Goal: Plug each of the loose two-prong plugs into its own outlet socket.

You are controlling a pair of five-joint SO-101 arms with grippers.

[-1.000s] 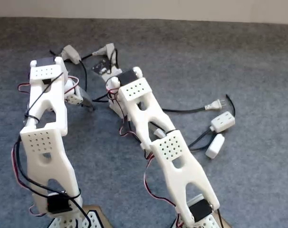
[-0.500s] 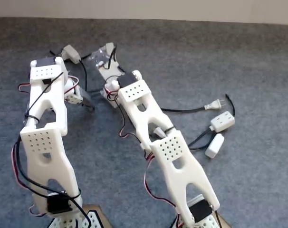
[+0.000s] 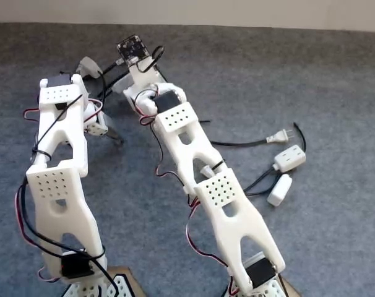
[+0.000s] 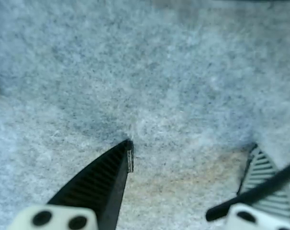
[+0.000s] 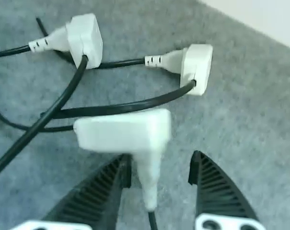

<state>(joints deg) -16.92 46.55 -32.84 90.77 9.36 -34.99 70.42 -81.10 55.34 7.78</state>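
The right claw [image 5: 159, 167] stood spread, its fingers [image 5: 106, 191] either side of the cord end of a white socket [image 5: 123, 130], not clamped on it. Just beyond the socket lay a plug [image 5: 197, 64], a second plug [image 5: 85, 36] farther off. The left claw [image 4: 190, 155] hung released over bare grey carpet [image 4: 159, 72].

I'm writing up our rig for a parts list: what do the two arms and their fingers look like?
The left arm and the right arm are white plastic with perforated panels and cut-out openings, black motors at the joints, and red and black wires along them. The left gripper and the right gripper have black, ribbed, pointed fingers on white mounts.
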